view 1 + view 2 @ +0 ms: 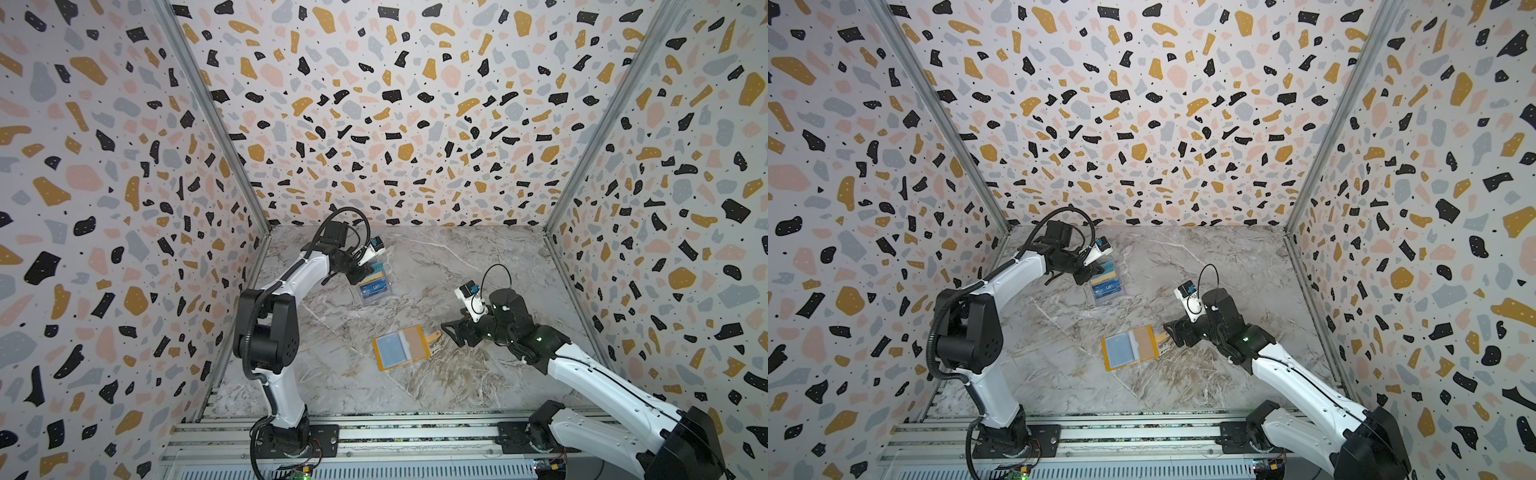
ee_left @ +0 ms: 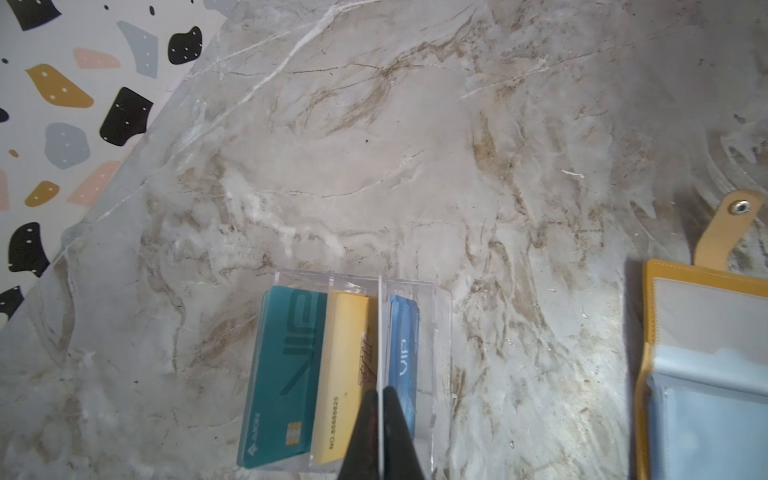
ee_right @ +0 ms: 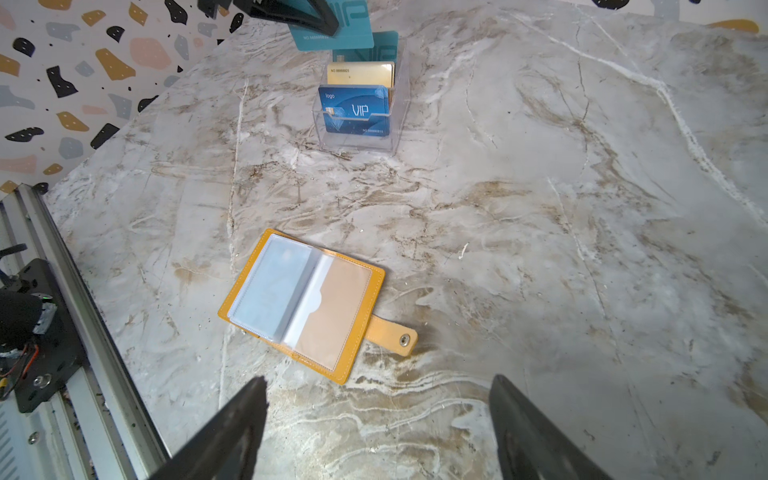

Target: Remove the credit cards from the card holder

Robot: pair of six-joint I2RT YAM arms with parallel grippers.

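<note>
The mustard card holder [image 1: 402, 347] [image 3: 301, 305] lies open and flat on the marble, its snap tab [image 3: 392, 336] pointing toward my right gripper. Its pale sleeves [image 3: 270, 291] show no coloured card. My left gripper [image 1: 365, 270] [image 2: 379, 390] is shut on a teal credit card [image 3: 336, 31], which is edge-on in the left wrist view. That card hangs just above a clear tiered box [image 1: 374, 286]. In the box stand a teal credit card [image 2: 286, 374], a gold one [image 2: 340, 374] and a blue VIP one [image 3: 355, 110]. My right gripper [image 1: 451, 330] [image 3: 378, 386] is open and empty, beside the tab.
Terrazzo-patterned walls close in the marble table [image 1: 478, 257] on three sides. An aluminium rail [image 1: 374, 432] with both arm bases runs along the front edge. The clear box stands at the back left, the card holder near the middle.
</note>
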